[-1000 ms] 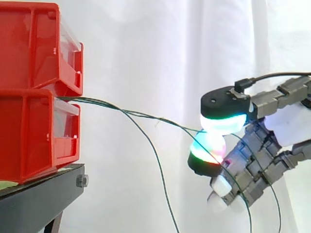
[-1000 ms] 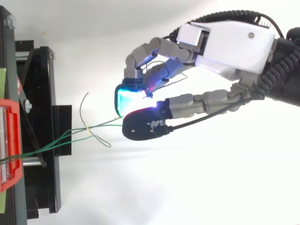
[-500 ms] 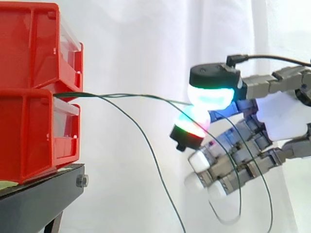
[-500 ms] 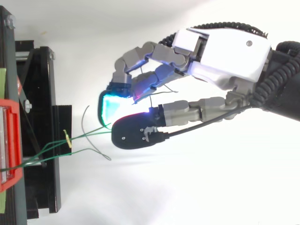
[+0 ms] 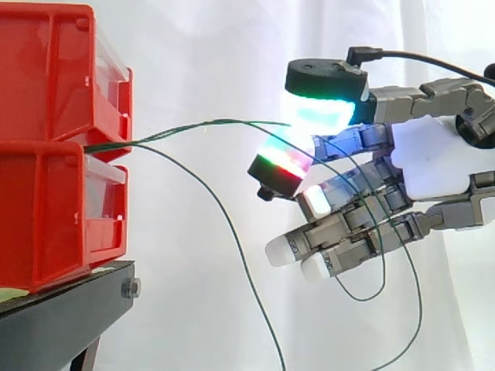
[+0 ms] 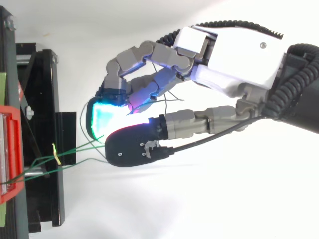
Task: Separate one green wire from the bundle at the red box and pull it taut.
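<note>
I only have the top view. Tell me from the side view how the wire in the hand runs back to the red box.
Observer: The pinched green wire leaves the gap between the upper red bin and the lower red bin. It climbs in a bowed arc to the hand, not a straight line.
Operator: Report the other wire's height.
Observer: The second green wire droops from the same gap and falls past the bottom of the side view.
Operator: Check under the hand.
Observer: A slack wire loop hangs below the curled fingers.
</note>
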`<state>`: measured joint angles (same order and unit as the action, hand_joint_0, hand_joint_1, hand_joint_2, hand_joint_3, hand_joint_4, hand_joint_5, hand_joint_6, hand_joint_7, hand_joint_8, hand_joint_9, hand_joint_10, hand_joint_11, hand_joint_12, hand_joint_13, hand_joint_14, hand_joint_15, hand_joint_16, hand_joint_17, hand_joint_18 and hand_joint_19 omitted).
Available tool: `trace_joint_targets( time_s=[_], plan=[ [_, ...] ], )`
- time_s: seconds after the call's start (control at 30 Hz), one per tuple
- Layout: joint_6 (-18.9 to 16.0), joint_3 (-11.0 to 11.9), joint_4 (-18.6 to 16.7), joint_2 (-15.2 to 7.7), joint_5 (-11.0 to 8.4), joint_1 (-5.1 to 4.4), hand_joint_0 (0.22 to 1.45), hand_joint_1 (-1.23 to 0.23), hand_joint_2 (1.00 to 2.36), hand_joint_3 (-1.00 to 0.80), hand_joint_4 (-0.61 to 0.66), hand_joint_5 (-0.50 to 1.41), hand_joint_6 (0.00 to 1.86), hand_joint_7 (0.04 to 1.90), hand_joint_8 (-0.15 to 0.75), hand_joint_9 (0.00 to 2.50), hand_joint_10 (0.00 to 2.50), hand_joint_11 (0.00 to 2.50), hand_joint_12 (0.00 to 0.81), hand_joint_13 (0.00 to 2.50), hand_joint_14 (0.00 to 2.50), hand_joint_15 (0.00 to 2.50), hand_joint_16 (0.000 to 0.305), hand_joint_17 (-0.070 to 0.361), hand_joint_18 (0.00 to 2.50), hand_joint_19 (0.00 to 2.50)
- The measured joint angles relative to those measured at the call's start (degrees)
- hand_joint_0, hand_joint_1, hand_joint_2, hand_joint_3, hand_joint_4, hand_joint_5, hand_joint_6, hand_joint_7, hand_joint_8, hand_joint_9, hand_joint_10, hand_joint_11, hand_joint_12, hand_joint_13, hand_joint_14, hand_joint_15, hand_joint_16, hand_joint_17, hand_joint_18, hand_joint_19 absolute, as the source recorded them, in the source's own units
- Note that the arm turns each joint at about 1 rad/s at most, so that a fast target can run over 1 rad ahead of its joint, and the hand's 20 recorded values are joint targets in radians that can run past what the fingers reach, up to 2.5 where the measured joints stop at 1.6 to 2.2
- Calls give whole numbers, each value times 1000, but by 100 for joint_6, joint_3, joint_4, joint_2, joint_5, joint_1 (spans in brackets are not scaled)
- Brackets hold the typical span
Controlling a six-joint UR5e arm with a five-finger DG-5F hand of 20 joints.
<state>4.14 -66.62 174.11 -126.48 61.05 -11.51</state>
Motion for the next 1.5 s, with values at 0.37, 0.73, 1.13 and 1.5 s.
trace_joint_targets(
  time_s=[0.37, 0.73, 1.13, 1.5],
  plan=[
    [241, -1, -16, 0, 18, -1, 568, -717, 1025, -47, -71, -142, 920, 1114, 234, 882, 24, 751, 310, 631, 13, 328, 45, 101, 507, 292],
    [297, -3, -1, -2, -3, -1, 568, -717, 1026, -43, -73, -142, 919, 1118, 240, 860, 21, 684, 310, 633, 13, 328, 45, 101, 511, 291],
    [298, -7, 0, 0, -6, -2, 568, -717, 1026, -38, -73, -141, 919, 1124, 245, 867, 21, 669, 317, 631, 13, 333, 45, 101, 509, 295],
    [298, -8, 0, 1, -5, -1, 568, -718, 1026, -37, -73, -140, 918, 1127, 246, 877, 21, 660, 319, 625, 13, 330, 44, 100, 502, 302]
  ],
)
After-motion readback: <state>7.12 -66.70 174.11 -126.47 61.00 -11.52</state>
